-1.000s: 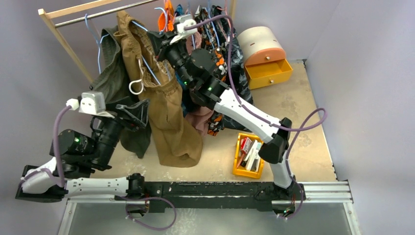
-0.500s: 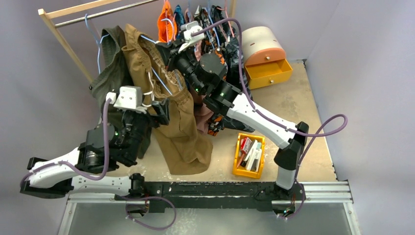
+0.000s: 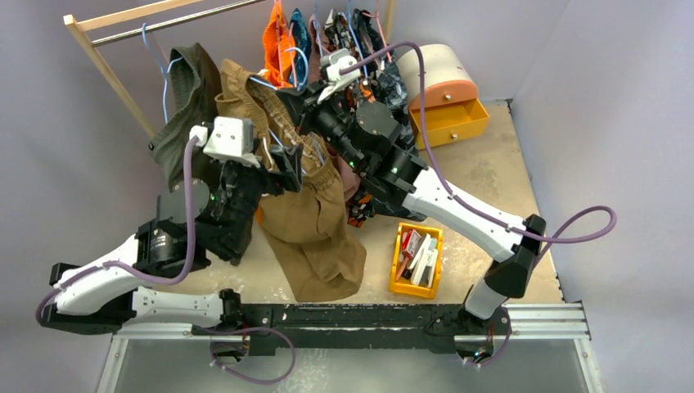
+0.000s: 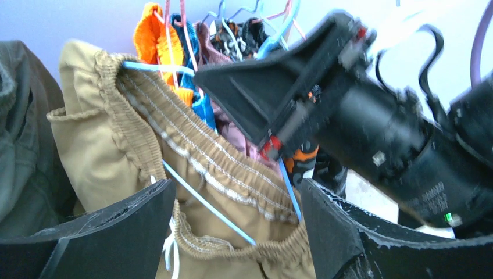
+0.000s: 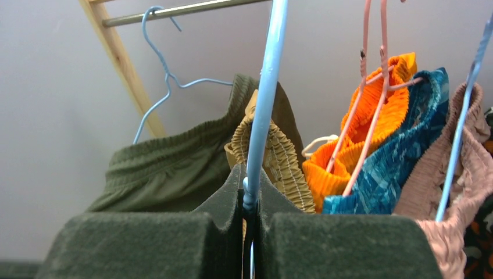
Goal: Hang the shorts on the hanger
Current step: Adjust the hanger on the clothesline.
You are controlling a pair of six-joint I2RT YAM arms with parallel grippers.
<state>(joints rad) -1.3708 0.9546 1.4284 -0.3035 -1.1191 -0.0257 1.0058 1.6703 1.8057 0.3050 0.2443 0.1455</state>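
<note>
The tan-brown shorts (image 3: 311, 221) hang with their elastic waistband (image 4: 192, 157) threaded on the thin light-blue hanger (image 4: 209, 203), legs trailing down to the table. My right gripper (image 5: 250, 200) is shut on the hanger's stem (image 5: 264, 104), holding it up in front of the rack; in the top view the right gripper (image 3: 299, 102) sits just above the waistband. My left gripper (image 4: 237, 192) is open wide, one finger on each side of the waistband's lower loop, near the white drawstring (image 4: 171, 256). From above, the left gripper (image 3: 286, 168) is against the shorts' left side.
A wooden rack with a metal rail (image 3: 164, 20) stands behind, carrying a dark olive garment (image 3: 184, 115), bright orange shorts (image 3: 282, 41), pink hangers (image 5: 372, 75) and other clothes. An orange drawer box (image 3: 446, 119) sits at the back right, a yellow bin (image 3: 417, 258) near the front.
The left arm has risen and swung right up to the waistband, its jaws widening. The right arm has carried the hanger and the shorts rightward and a little lower.
</note>
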